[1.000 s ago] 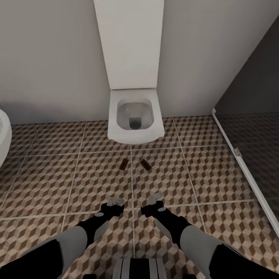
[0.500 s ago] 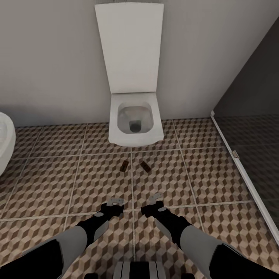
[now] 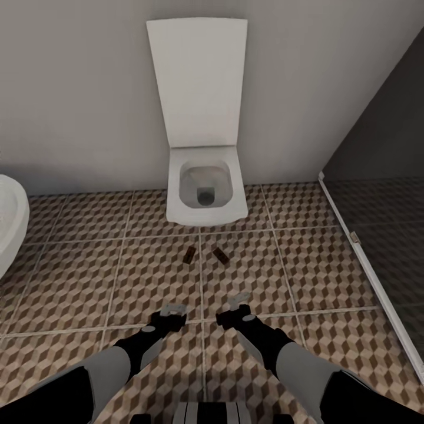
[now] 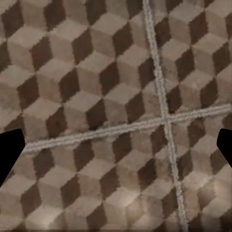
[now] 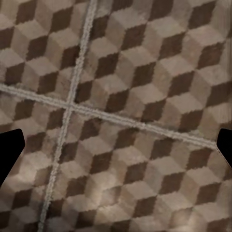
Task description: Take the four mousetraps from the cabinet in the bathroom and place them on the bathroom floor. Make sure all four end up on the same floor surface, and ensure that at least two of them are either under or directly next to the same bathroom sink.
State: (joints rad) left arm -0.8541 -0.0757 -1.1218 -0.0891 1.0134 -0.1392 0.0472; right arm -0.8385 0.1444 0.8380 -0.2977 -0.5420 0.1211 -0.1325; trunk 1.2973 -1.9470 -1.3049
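Two small flat dark brown mousetraps [image 3: 189, 255] [image 3: 221, 255] lie on the cube-patterned tile floor [image 3: 76, 282] before the white toilet [image 3: 205, 191]; my view has pulled back. My left gripper [image 3: 172, 310] and right gripper [image 3: 238, 304] hover spread, empty.

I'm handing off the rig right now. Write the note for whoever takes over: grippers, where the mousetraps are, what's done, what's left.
Left gripper: open, empty, held low over the bathroom floor.
Right gripper: open, empty, also low over the tiles.
Two mousetraps lie on the floor in front of the toilet: one left of the grout line, one right of it, apart from each other.
Done: those two are on the tiles.
Left: the other two mousetraps and the cabinet are not in these views; the sink shows at the left edge. From here I cannot confirm that any trap lies by the sink.
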